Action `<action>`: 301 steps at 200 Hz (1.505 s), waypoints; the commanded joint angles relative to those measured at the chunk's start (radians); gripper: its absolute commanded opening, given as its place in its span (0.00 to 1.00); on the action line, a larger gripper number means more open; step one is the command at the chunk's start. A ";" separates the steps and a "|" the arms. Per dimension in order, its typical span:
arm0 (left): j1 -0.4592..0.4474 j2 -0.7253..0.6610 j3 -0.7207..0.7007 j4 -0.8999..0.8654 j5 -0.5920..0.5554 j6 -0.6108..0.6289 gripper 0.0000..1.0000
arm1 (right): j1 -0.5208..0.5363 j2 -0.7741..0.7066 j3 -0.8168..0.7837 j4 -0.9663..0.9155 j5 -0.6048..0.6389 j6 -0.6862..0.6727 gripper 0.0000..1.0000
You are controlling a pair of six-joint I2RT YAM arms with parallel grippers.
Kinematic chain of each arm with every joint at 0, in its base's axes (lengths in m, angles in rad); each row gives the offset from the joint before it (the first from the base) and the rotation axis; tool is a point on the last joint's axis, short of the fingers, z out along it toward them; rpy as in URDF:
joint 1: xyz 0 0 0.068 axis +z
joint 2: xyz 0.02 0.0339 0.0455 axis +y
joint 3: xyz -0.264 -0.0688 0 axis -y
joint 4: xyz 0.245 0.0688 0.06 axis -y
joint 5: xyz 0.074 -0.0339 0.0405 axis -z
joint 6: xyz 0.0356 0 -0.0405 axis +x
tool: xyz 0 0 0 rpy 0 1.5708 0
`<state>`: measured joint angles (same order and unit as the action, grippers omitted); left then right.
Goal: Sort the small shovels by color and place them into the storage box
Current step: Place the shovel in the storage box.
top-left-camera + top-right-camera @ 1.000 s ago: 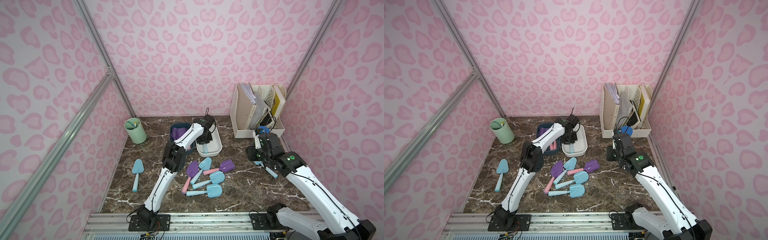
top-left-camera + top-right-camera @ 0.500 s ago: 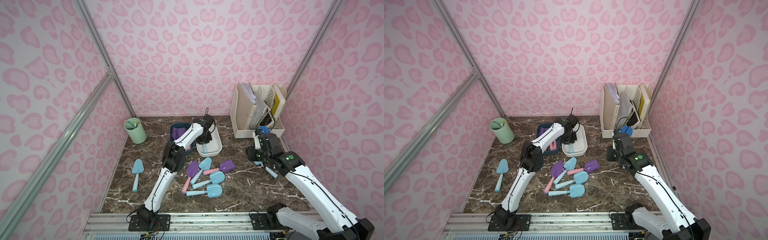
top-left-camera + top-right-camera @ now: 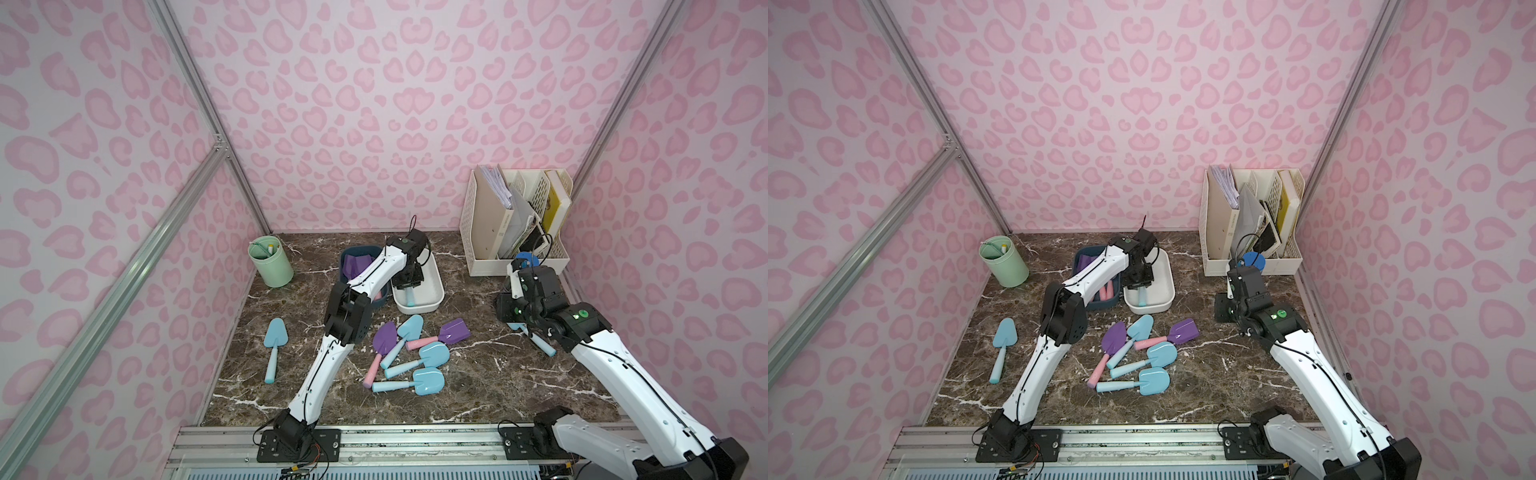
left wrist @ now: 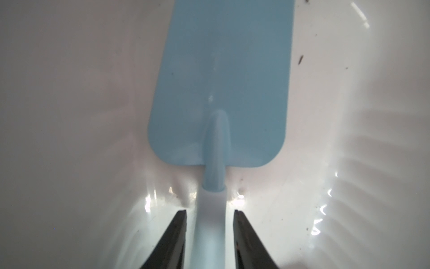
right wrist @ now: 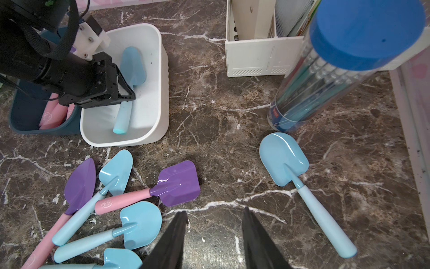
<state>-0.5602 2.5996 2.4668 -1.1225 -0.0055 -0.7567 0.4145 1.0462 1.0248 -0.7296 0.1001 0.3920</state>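
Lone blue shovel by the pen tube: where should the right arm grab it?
Grip the blue shovel mid-handle, from straight above, right gripper closing across it. It lies flat, clear of the other shovels; the handle is slim and straight, the blade broad and curved.

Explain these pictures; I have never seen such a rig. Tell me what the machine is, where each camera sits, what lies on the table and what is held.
Two white robot arms are bolted to the front of a marble table, each ending in a two-finger gripper. Both top views look down from overhead; each wrist view comes from a camera just behind a gripper. The left gripper is down in the white bin, jaws open either side of the handle of a light blue shovel lying there, so nothing is gripped. The right gripper hovers open and empty above the table. The dark blue bin holds purple shovels with pink handles. Loose shovels lie mid-table; a green cup and a file rack stand at the back.
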 commanded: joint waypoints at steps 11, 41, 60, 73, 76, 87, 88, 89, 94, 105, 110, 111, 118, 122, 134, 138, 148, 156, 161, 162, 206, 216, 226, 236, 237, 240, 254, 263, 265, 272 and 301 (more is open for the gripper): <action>-0.009 -0.038 0.005 -0.005 0.010 0.022 0.44 | -0.002 -0.003 0.029 -0.013 0.020 0.000 0.45; -0.059 -0.101 0.004 0.051 0.034 0.049 0.50 | -0.006 -0.019 0.048 -0.013 0.072 -0.014 0.45; -0.104 -0.146 0.005 0.077 0.039 0.063 0.53 | -0.015 -0.042 0.056 -0.005 0.134 -0.024 0.46; -0.131 -0.176 0.005 0.075 0.033 0.079 0.56 | -0.020 -0.069 0.055 0.016 0.168 -0.058 0.46; -0.136 -0.183 0.005 0.073 0.030 0.085 0.56 | -0.020 -0.076 0.053 0.025 0.173 -0.077 0.46; -0.153 -0.212 0.004 0.060 0.017 0.105 0.57 | -0.020 -0.113 0.040 0.063 0.189 -0.140 0.47; -0.155 -0.215 0.003 0.059 0.017 0.107 0.57 | -0.020 -0.116 0.039 0.069 0.192 -0.145 0.46; -0.155 -0.218 0.004 0.057 0.016 0.108 0.58 | -0.020 -0.121 0.038 0.073 0.194 -0.149 0.46; -0.160 -0.232 0.003 0.047 0.012 0.116 0.58 | -0.020 -0.142 0.026 0.095 0.207 -0.178 0.46; -0.168 -0.274 -0.016 0.031 0.001 0.131 0.59 | -0.020 -0.195 -0.012 0.164 0.224 -0.254 0.44; -0.171 -0.299 -0.042 0.031 -0.008 0.138 0.59 | -0.020 -0.220 -0.031 0.196 0.232 -0.291 0.43; -0.171 -0.304 -0.048 0.031 -0.011 0.138 0.59 | -0.020 -0.226 -0.034 0.201 0.233 -0.300 0.43; -0.173 -0.350 -0.102 0.045 -0.021 0.147 0.59 | -0.020 -0.256 -0.053 0.238 0.250 -0.339 0.45; -0.174 -0.381 -0.140 0.058 -0.026 0.152 0.59 | -0.020 -0.269 -0.057 0.245 0.261 -0.351 0.48; -0.173 -0.472 -0.259 0.101 -0.048 0.166 0.60 | -0.025 -0.290 -0.055 0.250 0.268 -0.405 0.54; -0.173 -0.503 -0.296 0.111 -0.057 0.168 0.60 | -0.028 -0.288 -0.050 0.246 0.272 -0.420 0.54; -0.172 -0.579 -0.382 0.134 -0.078 0.180 0.60 | -0.047 -0.271 -0.036 0.223 0.289 -0.451 0.55; -0.171 -0.633 -0.444 0.141 -0.098 0.189 0.60 | -0.066 -0.247 -0.020 0.193 0.287 -0.474 0.56; -0.172 -0.663 -0.479 0.143 -0.111 0.193 0.60 | -0.080 -0.231 -0.014 0.178 0.283 -0.487 0.58; -0.172 -0.669 -0.487 0.143 -0.115 0.194 0.60 | -0.084 -0.228 -0.012 0.175 0.282 -0.490 0.58; -0.150 -0.899 -0.736 0.093 -0.253 0.191 0.61 | -0.299 -0.166 -0.031 0.135 0.133 -0.600 0.62; -0.136 -0.954 -0.795 0.100 -0.252 0.186 0.61 | -0.372 -0.145 -0.035 0.119 0.066 -0.621 0.62; -0.124 -1.005 -0.850 0.106 -0.256 0.183 0.61 | -0.408 -0.129 -0.045 0.113 0.049 -0.644 0.62; -0.110 -1.048 -0.899 0.108 -0.264 0.181 0.61 | -0.410 -0.116 -0.064 0.113 0.069 -0.675 0.62; -0.108 -1.048 -0.903 0.107 -0.265 0.181 0.61 | -0.411 -0.114 -0.066 0.113 0.069 -0.677 0.62; -0.104 -1.060 -0.917 0.107 -0.266 0.181 0.61 | -0.413 -0.108 -0.071 0.112 0.072 -0.684 0.62; -0.080 -1.103 -0.972 0.107 -0.269 0.183 0.62 | -0.425 -0.074 -0.102 0.125 0.068 -0.709 0.62; -0.065 -1.123 -1.004 0.110 -0.269 0.184 0.62 | -0.431 -0.055 -0.123 0.141 0.064 -0.720 0.61; -0.062 -1.127 -1.006 0.112 -0.268 0.185 0.62 | -0.434 -0.051 -0.126 0.144 0.061 -0.722 0.61; -0.053 -1.141 -1.051 0.119 -0.264 0.188 0.62 | -0.442 -0.038 -0.143 0.156 0.047 -0.727 0.61; -0.023 -1.165 -1.125 0.137 -0.237 0.192 0.62 | -0.478 -0.007 -0.203 0.211 0.017 -0.771 0.60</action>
<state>-0.5964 1.4479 1.3800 -1.0107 -0.2554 -0.5770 -0.0429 1.0229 0.8528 -0.5888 0.1551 -0.3225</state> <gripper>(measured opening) 0.616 0.599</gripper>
